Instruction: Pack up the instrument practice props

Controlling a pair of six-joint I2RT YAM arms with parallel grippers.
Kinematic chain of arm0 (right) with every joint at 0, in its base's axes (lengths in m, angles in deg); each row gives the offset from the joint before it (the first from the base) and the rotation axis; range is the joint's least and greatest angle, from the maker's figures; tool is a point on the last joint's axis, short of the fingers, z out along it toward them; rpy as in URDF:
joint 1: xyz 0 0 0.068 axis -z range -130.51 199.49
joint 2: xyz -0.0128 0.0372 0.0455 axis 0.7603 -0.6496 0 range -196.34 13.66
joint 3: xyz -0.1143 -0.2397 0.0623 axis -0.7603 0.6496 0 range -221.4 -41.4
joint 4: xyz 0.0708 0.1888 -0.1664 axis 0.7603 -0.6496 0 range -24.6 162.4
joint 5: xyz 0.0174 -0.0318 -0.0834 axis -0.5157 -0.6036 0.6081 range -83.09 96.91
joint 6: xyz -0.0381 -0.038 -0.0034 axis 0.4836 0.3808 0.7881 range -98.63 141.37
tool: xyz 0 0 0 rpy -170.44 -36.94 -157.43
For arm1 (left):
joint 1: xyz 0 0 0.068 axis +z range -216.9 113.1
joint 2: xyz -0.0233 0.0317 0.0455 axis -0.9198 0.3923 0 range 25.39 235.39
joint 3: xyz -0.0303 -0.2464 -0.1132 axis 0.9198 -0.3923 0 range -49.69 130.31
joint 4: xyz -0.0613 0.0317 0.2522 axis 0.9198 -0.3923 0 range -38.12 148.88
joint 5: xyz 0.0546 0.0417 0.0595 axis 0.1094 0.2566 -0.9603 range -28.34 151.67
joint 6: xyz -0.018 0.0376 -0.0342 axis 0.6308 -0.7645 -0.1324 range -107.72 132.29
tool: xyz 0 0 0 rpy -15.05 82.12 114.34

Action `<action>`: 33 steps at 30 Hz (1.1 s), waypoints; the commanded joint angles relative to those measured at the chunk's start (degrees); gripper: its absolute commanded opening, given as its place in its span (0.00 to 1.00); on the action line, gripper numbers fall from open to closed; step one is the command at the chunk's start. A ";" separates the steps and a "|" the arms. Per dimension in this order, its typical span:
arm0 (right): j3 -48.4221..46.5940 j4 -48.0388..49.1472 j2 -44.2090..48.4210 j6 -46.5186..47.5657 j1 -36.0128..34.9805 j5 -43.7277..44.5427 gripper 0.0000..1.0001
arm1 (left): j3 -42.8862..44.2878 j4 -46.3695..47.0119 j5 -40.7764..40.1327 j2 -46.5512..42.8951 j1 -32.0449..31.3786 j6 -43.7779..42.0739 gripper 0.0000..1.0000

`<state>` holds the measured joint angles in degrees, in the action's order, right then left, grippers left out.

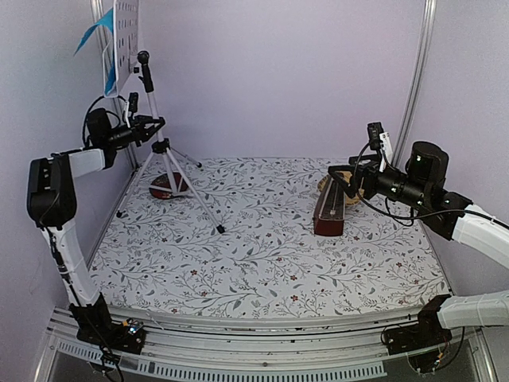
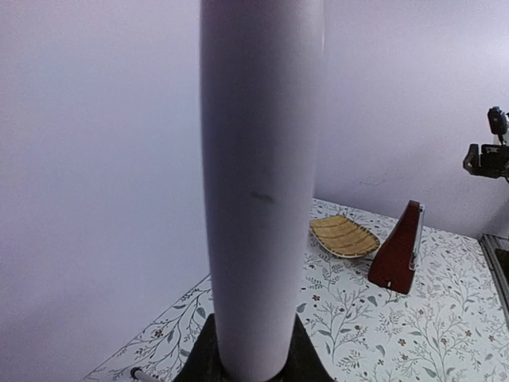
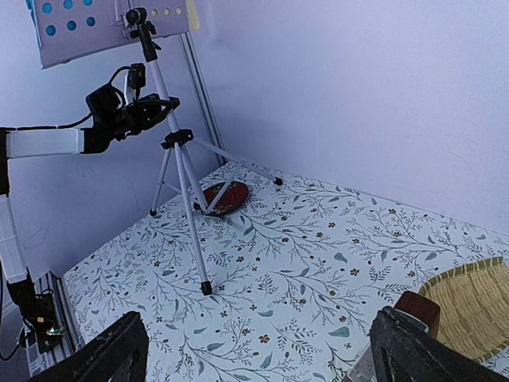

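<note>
My left claw [image 1: 151, 123] is clamped on the music stand [image 1: 151, 99]; my right claw [image 3: 256, 318] hangs spread just above the metronome [image 1: 328, 208].

From my left fingers the smooth silver pole runs straight up to the white perforated desk and down to three splayed legs at the table's [image 1: 262, 263] far left corner, so any lift follows that upright axis. A blue sheet [image 1: 94, 30] pokes out by the desk. My right jaws gape wide. The glossy brown pyramid stands under them, beside a woven tray [image 2: 343, 236], and that arm is far nearer to it.
</note>
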<state>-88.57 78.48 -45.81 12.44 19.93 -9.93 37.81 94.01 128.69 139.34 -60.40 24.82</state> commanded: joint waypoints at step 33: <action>5.43 2.24 5.34 -0.44 0.28 5.71 0.99 | -15.43 -12.71 -82.11 -23.10 -42.27 -5.59 0.00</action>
<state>-83.72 79.75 -41.59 12.38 19.93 -6.70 22.05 77.25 61.76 118.92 -96.73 16.23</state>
